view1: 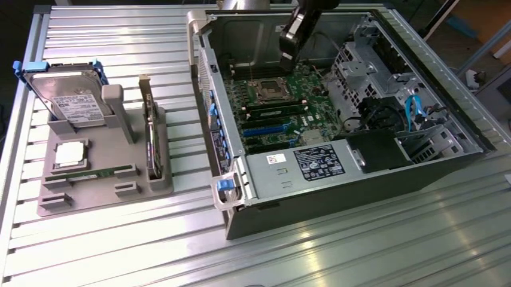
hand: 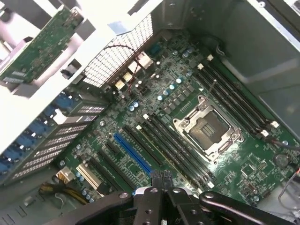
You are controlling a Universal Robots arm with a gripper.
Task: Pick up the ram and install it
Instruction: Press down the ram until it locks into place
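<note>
The gripper point(hand: 161, 180) is seen closed, its fingertips pressed together with nothing between them, poised inside the open computer case point(view1: 447, 128) above the motherboard point(hand: 187, 93). Just beyond the fingertips the dark memory slots point(hand: 173, 145) are found, running beside the empty processor socket point(hand: 208, 129). The ram point(view1: 86, 174) is located outside the case, well apart toward the exterior view's left, laid flat in a slot of the grey parts holder point(view1: 56, 206), its long axis running across the holder. The case's side wall point(view1: 209, 113) is judged to stand between them. An upright expansion card point(view1: 152, 137) and a hard drive point(view1: 72, 104) are held farther back.
</note>
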